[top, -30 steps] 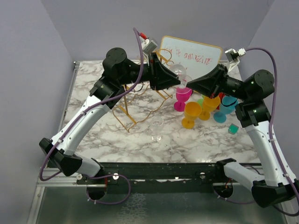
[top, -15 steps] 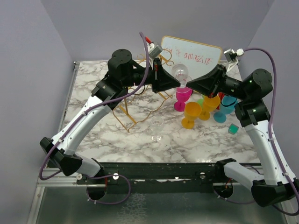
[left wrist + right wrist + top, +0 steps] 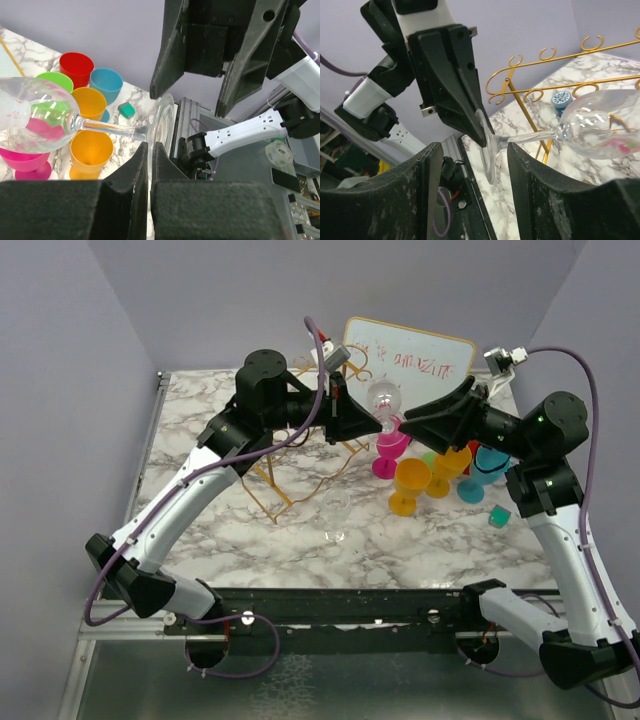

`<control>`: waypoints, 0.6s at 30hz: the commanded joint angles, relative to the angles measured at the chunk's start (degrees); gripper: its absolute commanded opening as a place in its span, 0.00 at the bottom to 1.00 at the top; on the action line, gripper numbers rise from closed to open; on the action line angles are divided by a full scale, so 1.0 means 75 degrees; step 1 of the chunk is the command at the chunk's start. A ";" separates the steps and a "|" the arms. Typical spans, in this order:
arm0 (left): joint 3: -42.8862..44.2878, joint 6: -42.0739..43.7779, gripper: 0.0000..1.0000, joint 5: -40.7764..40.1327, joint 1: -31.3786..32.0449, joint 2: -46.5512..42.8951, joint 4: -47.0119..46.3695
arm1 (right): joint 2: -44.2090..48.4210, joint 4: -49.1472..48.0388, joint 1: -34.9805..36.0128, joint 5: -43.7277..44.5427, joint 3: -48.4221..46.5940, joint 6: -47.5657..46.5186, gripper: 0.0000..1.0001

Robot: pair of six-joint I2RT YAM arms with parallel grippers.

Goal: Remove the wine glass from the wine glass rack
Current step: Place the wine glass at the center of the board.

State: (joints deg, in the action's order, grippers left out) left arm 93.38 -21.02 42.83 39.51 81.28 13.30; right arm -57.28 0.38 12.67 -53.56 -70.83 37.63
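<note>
A clear wine glass (image 3: pixel 385 397) hangs sideways in the air between my two arms, off the gold wire wine glass rack (image 3: pixel 290 475). My left gripper (image 3: pixel 150 147) is shut on the rim of the glass's round foot (image 3: pixel 162 122), and the bowl (image 3: pixel 35 117) points away to the left in that view. My right gripper (image 3: pixel 475 147) stands open with its fingers on either side of the same foot (image 3: pixel 487 150), apart from it. In the right wrist view the rack's scroll ends (image 3: pixel 540 85) show behind the bowl (image 3: pixel 605 125).
Another clear glass (image 3: pixel 337 505) stands on the marble table in front of the rack. Coloured cups cluster at the right: magenta (image 3: pixel 390 445), orange (image 3: pixel 410 485), blue (image 3: pixel 488 465). A gold-framed whiteboard (image 3: pixel 410 355) leans at the back. A small teal cube (image 3: pixel 499 518) lies near the right edge.
My left gripper has moved down and closed on the glass's foot. My right gripper, which held the glass, has opened and let go.
</note>
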 commanded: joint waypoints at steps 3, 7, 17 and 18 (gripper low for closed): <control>-0.0338 0.0377 0.00 0.0600 0.0023 -0.0719 -0.0335 | -0.0401 0.1085 -0.0104 0.0673 -0.0554 -0.0321 0.62; -0.0861 0.0513 0.00 0.0825 0.0019 -0.1181 -0.0397 | -0.0749 0.0733 -0.0457 0.0345 -0.0503 -0.0046 0.65; -0.2291 0.1013 0.00 0.2293 0.0018 -0.2416 -0.1003 | -0.1444 -0.3653 -0.1319 -0.1989 0.0756 0.3315 0.68; -0.2383 0.1055 0.00 0.2372 0.0024 -0.2524 -0.1084 | -0.1471 -0.4393 -0.1370 -0.2172 0.0925 0.3850 0.68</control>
State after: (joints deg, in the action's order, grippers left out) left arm 77.95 -17.47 53.91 39.51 66.74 10.92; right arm -67.26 -11.27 4.03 -59.59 -67.18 50.94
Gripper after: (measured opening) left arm 0.018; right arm 0.674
